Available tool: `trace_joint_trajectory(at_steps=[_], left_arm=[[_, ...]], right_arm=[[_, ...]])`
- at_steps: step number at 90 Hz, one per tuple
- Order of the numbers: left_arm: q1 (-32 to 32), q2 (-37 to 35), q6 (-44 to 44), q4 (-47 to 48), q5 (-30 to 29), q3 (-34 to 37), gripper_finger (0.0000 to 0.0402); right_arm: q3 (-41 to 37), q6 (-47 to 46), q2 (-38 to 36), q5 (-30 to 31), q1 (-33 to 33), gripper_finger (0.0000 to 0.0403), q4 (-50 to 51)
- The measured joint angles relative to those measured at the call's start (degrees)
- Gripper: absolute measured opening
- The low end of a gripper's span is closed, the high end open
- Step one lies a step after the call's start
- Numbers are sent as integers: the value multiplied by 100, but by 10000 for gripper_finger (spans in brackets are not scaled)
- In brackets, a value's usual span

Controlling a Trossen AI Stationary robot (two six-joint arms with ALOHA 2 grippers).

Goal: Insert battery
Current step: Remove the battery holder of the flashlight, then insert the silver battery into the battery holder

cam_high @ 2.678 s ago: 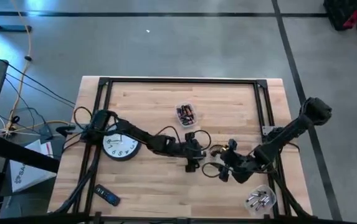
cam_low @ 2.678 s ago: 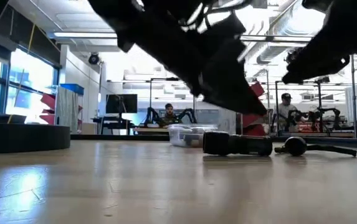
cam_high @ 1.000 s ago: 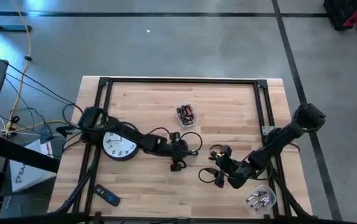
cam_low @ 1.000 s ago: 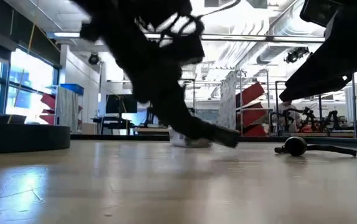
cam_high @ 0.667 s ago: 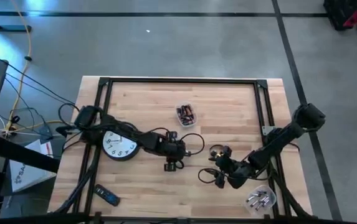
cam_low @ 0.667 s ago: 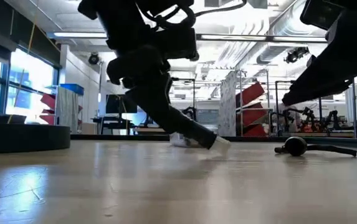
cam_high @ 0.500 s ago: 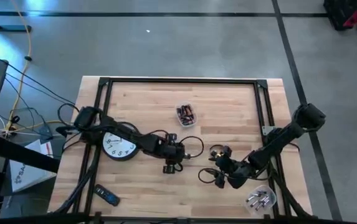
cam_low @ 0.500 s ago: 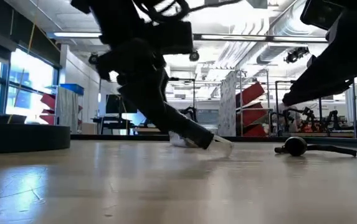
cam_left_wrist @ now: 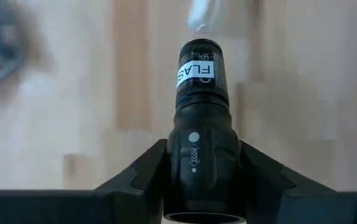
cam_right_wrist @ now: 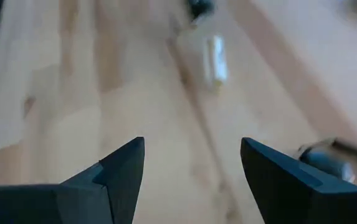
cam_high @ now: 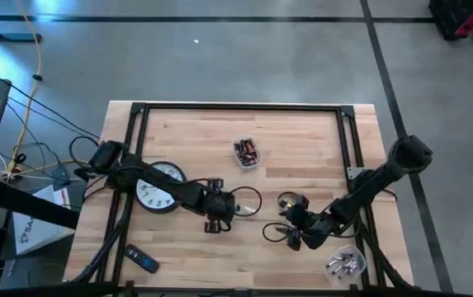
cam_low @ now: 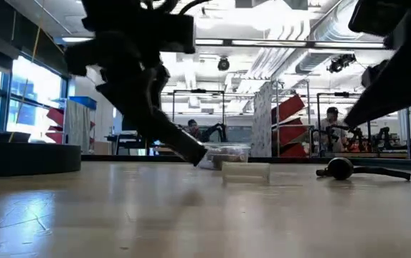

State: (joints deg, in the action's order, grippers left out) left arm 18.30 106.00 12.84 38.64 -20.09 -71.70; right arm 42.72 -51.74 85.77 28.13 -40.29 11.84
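Here the left tool [cam_left_wrist: 200, 205] pinches a black cylindrical flashlight [cam_left_wrist: 201, 124] above the wooden tabletop [cam_high: 302, 140], while the right tool [cam_right_wrist: 190, 168] hovers spread apart.

Robotics lab: concrete floor [cam_high: 286, 58] with tape lines, more arm rigs [cam_low: 198, 132] and seated people [cam_low: 330, 123] at benches beyond the left gripper [cam_low: 194, 153].

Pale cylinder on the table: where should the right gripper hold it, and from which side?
Across its middle, from above. The pale cylinder lies on its side on the table, bare wood around it, so the right gripper, open, can probably straddle its round body.
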Motion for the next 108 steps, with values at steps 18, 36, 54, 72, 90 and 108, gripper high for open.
trace_joint_trajectory(at_steps=[18,36,54,72,90,108], left_arm=[[-314,2,-38,-1116,-298,588,130],[-566,24,-7,-2865,-297,1426,133],[-553,35,312,-3025,-222,1617,154],[-407,-101,516,-2648,270,1615,182],[-162,-598,699,-2287,420,1615,187],[144,-793,505,-2357,-278,1611,187]], right_arm=[[1076,-1125,-33,-1446,-472,216,2109],[2005,-3070,-36,-2615,-1392,194,3873],[1971,-5005,-36,-3006,-2440,181,4635],[1254,-6028,-39,-3005,-2920,176,3954],[647,-5575,38,-3147,-2600,176,3105],[446,-4736,132,-2727,-2026,176,2625]])
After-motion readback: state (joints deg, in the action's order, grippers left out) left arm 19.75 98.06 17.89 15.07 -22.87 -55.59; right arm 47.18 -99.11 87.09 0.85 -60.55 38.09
